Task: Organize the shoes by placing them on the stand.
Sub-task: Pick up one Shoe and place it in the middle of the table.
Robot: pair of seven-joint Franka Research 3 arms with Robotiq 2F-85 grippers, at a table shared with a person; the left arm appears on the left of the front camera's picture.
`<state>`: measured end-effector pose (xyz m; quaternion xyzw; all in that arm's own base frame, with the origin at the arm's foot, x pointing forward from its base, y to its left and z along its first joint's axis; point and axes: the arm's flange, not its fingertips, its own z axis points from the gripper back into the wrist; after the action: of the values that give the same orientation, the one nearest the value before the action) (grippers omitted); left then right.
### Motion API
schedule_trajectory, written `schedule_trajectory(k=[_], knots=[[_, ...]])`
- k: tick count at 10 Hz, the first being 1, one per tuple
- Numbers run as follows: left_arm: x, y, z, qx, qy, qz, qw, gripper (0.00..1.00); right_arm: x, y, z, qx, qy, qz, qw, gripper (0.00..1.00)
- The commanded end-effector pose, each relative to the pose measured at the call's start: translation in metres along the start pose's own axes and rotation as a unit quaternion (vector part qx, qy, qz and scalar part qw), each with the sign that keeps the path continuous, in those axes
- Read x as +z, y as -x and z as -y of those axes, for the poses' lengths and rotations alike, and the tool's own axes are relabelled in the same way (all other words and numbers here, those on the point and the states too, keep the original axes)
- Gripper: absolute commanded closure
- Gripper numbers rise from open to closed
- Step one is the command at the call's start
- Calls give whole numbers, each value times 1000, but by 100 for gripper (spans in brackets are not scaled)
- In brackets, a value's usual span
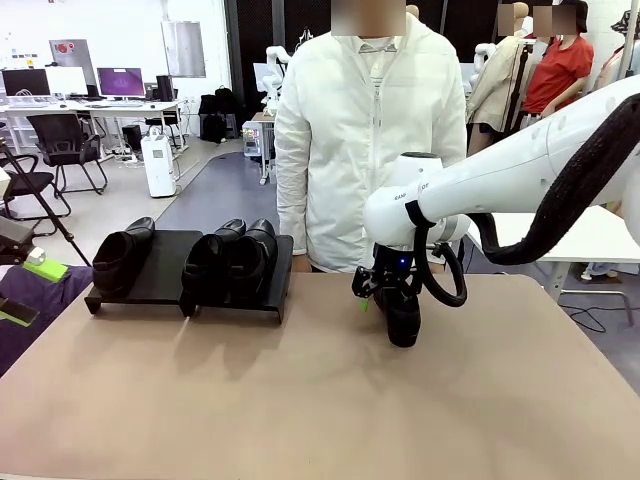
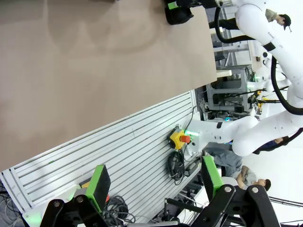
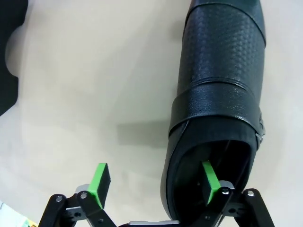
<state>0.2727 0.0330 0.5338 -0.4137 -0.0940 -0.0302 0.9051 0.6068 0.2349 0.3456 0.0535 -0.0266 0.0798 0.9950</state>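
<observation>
Front view: three shoes (image 1: 190,257) sit on the stand (image 1: 160,283); the fourth shoe (image 1: 402,318) lies on the table (image 1: 300,400) under the right gripper (image 1: 385,295).

Left wrist view: the left gripper (image 2: 154,187) hangs spread, empty, off the table edge.

Right wrist view: jaws apart, one finger (image 3: 209,182) inside the opening of the glossy, pebbled black shoe, the other outside its side wall. Closing on thin leather risks slippage or collapse.

1. The stand (image 1: 160,285) sits on the bench (image 1: 300,400) at about 10 o'clock from its centre.
2. Three shoes (image 1: 228,262) rest on the stand: one on its 9 o'clock section, two side by side on its 3 o'clock section.
3. A fourth shoe (image 1: 402,318) lies on the bench at 3 o'clock of the stand, well apart.
</observation>
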Motion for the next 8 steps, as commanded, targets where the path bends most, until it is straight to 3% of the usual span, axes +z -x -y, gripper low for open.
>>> schedule_trajectory(k=[1,8], knots=[[0,-1,1,1,10,5,1000,0,1,-6,-7,-20,29,25,999,100],[0,-1,1,1,10,5,1000,0,3,-2,-4,-16,42,21,999,100]])
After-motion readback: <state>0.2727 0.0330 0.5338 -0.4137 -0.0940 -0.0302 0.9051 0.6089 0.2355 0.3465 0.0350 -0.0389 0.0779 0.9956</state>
